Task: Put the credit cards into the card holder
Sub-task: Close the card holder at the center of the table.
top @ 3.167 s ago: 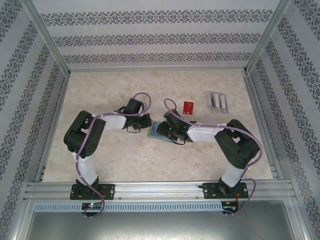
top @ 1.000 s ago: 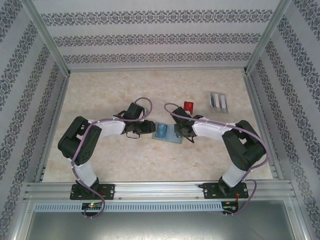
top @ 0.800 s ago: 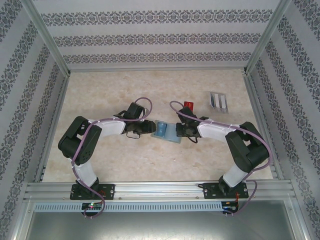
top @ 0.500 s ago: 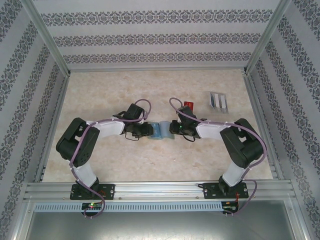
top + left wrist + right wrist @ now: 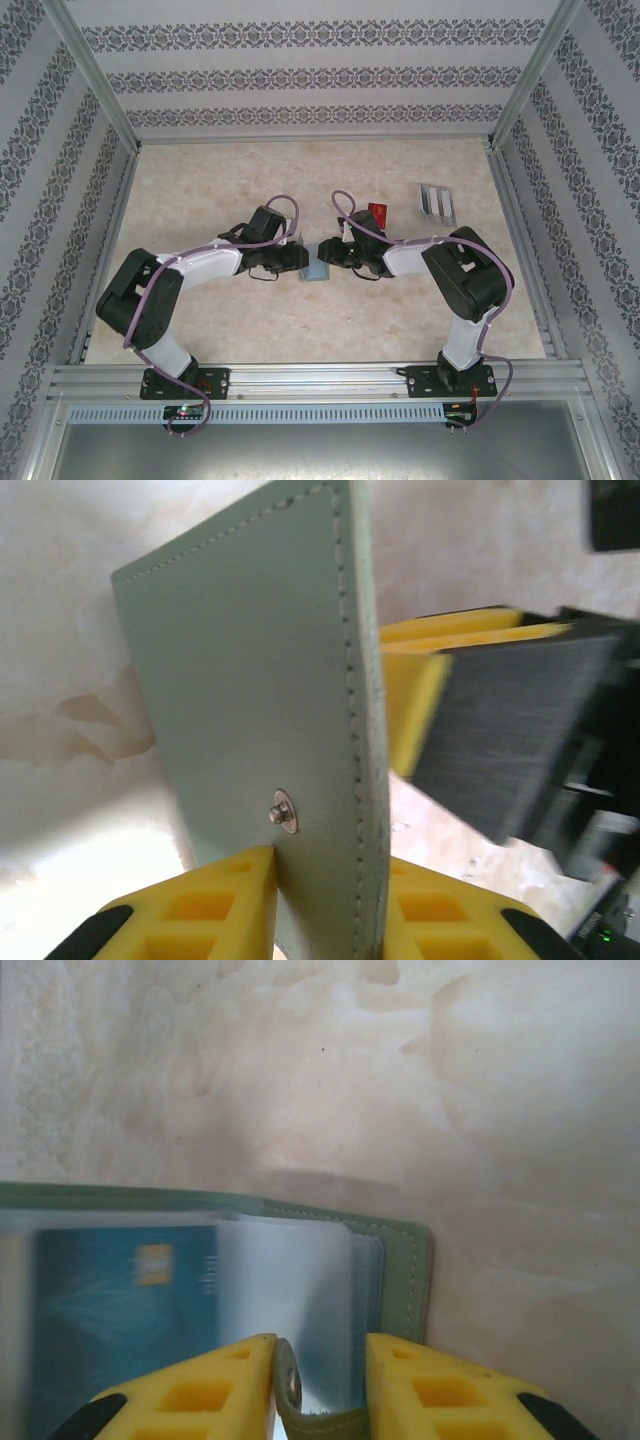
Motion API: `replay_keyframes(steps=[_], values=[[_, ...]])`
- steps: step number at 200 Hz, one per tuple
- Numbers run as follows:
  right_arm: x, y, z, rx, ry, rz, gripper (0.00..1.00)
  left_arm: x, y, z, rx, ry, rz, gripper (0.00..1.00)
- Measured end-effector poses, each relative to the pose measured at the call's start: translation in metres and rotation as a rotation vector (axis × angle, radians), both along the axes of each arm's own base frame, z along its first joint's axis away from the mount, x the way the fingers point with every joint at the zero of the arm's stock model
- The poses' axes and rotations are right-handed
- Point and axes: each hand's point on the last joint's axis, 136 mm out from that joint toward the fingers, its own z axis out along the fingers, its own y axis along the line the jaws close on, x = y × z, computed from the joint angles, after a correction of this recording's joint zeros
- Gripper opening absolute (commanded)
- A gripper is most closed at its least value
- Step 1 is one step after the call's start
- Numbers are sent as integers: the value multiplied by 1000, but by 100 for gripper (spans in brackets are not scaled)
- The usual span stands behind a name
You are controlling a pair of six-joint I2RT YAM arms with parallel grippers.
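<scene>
Left gripper (image 5: pixel 325 885) is part open around the edge of one leaf of the card holder (image 5: pixel 250 700), a pad on either face just below the metal snap stud (image 5: pixel 284 811). That leaf stands near upright. Right gripper (image 5: pixel 320 1360) is part open around the opposite leaf at its snap edge. The holder rests part-folded on the table between the two grippers. Blue card (image 5: pixel 120 1295) sits in a clear sleeve (image 5: pixel 290 1290) inside it. Red card (image 5: pixel 378 213) lies beyond and to the right of the holder, apart from it. The clear slotted stand (image 5: pixel 436 203) is farther right again.

Handling, judged: the holder looks light, limp at the spine and fairly stiff across each leaf. Its sleeves are glossy and likely slippery. The best hold is the stitched outer edge, clear of the sleeve mouths. The cards are thin and rigid; lying flat, they would be awkward to lift.

Surface: pale marbled table (image 5: pixel 220 180), level. Room: patterned wall panels (image 5: pixel 300 70) on an aluminium frame (image 5: pixel 105 95) enclose the holder on three sides.
</scene>
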Motion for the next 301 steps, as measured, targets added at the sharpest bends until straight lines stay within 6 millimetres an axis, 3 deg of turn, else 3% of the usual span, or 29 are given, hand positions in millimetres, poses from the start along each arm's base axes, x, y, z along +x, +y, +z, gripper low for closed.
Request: replay_keyframes(steps=[24, 41, 87, 129, 181, 225, 301], values=[[1, -5, 1, 19, -6, -9, 39, 8, -8, 0, -2, -1, -8, 25], [3, -13, 3, 18, -12, -26, 40, 12, -12, 0, 2, -8, -11, 31], [-5, -33, 1, -52, -11, -35, 40, 10, -20, -2, 35, -14, -28, 33], [-9, -62, -4, -219, -21, -88, 30, 10, -21, -14, 96, 8, -28, 22], [-18, -86, -8, -322, -24, -128, 35, 11, -35, -12, 152, -8, -52, 0], [-29, -95, -5, -379, -19, -117, 43, 13, -26, -14, 202, -6, -29, 0], [-37, -106, 7, -614, -50, -85, 47, 12, -12, -12, 267, -6, 5, 0]])
